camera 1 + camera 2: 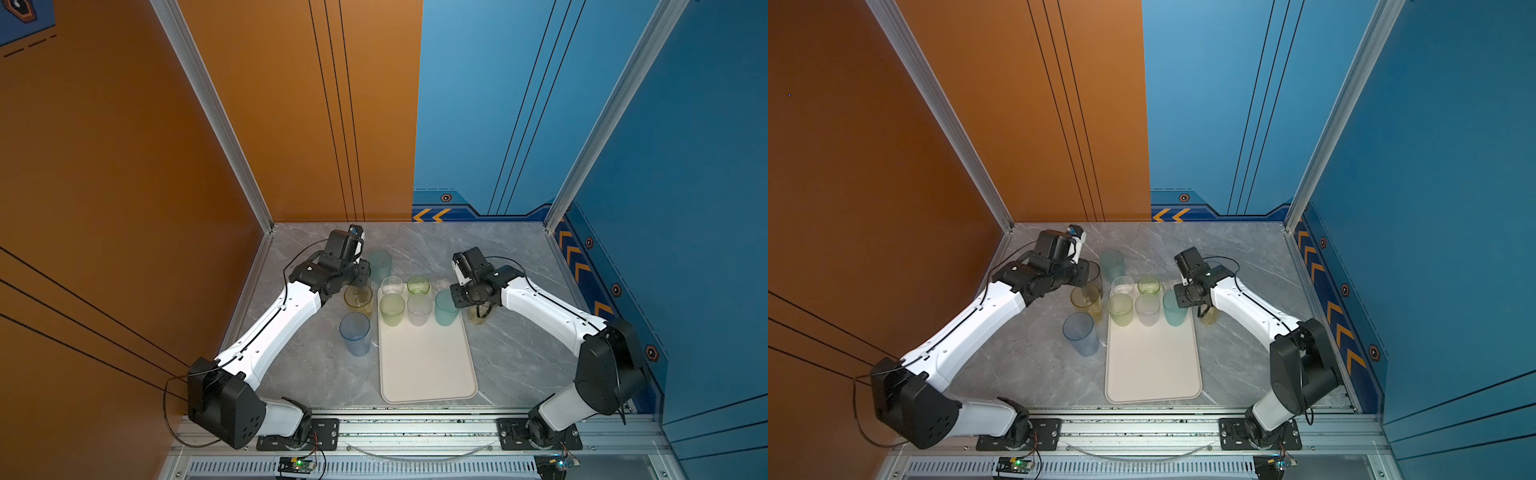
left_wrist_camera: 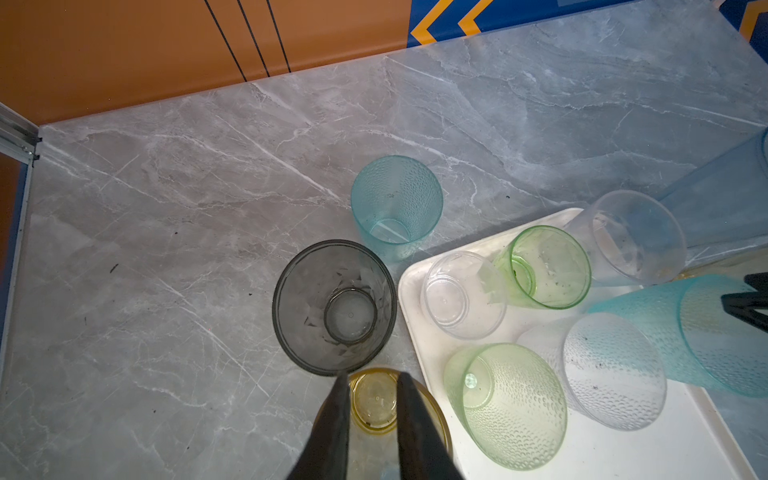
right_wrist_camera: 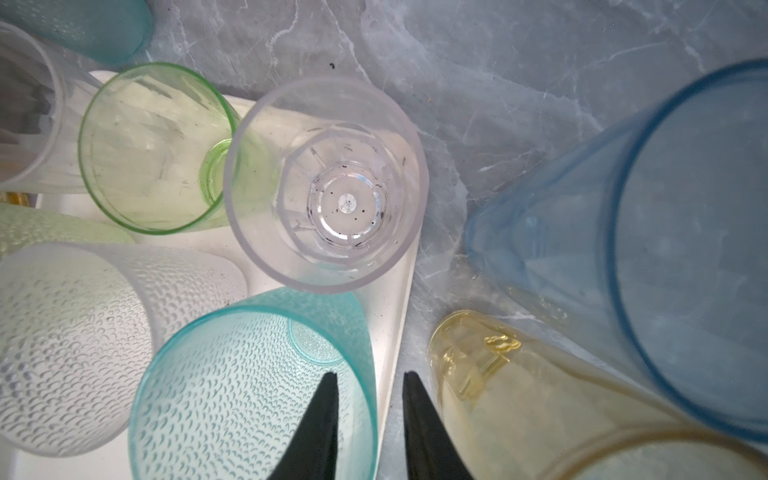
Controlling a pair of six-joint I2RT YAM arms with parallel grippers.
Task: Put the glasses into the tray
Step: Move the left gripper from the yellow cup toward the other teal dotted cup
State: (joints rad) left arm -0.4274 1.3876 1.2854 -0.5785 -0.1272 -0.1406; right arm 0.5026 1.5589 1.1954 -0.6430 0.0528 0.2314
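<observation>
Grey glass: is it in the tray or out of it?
Out. In the left wrist view the grey glass stands upright on the table beside the tray corner, its whole rim outside the tray's edge.

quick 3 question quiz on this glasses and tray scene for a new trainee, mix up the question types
1. True or false: the smoky grey glass stands inside the tray.
2. Whose rim lies between the open jaws of the right gripper? A) a light blue glass B) a teal glass C) a clear glass
3. Fill in: the left gripper is right above a ___ glass.

Key
1. False: it stands on the table beside the tray.
2. B: the teal glass in the tray, one finger inside and one outside.
3. Yellow: the yellow glass beside the tray.
</observation>
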